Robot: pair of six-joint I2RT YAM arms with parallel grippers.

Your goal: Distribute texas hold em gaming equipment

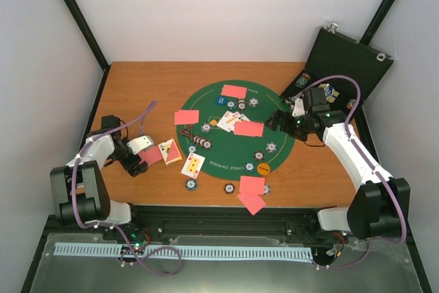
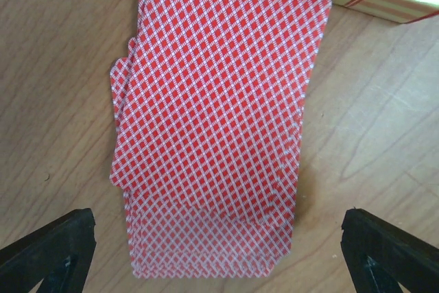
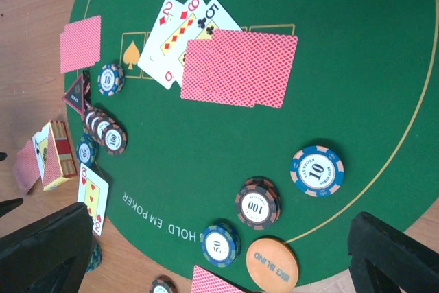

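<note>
Left wrist: left gripper [image 2: 218, 238] wide, bare wood [image 2: 62, 66] flanking card stack [image 2: 219, 114]; right gripper [image 3: 219, 228] wide.

One mat [image 3: 357, 66]; one case [image 1: 346, 60]. Face-up cards [image 3: 180, 29]: three fanned at the mat's centre, one past its 8 o'clock edge. Six face-down piles [image 1: 234, 91]: at 12, at 9, at centre, two at 6 o'clock, one under the left gripper. One deck [image 2: 212, 121]. One orange button [image 3: 272, 262]. Chips [image 3: 316, 169]: over ten spots, exact number unclear.
</note>
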